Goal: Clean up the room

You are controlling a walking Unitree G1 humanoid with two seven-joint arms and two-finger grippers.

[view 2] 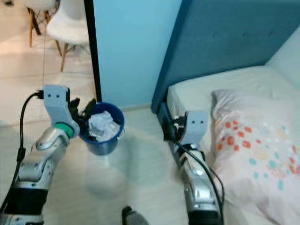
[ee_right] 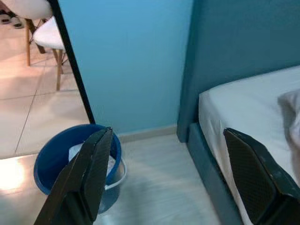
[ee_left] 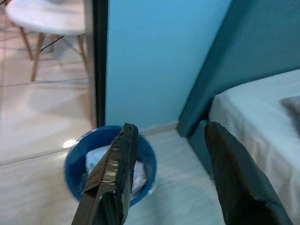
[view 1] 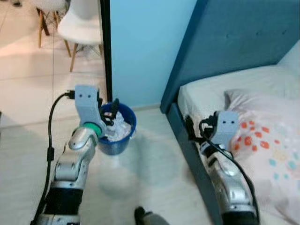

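A blue bin [view 1: 119, 136] stands on the floor by the light blue wall, with crumpled white paper [view 1: 118, 126] inside. My left gripper [view 1: 111, 112] is held open well above and short of the bin, nothing between its fingers [ee_left: 115, 168]. My right gripper [view 1: 196, 127] is raised beside the blue bed frame [view 1: 187, 154], open and empty; its fingers [ee_right: 89, 173] frame the bin [ee_right: 77, 154] and the bed edge.
A bed with a white sheet [view 1: 220, 89] and a spotted pillow [view 1: 267, 140] stands on the right, against a dark blue headboard [view 1: 234, 37]. A black door frame [view 1: 106, 47] rises behind the bin. White chairs [view 1: 82, 23] stand in the tiled room beyond.
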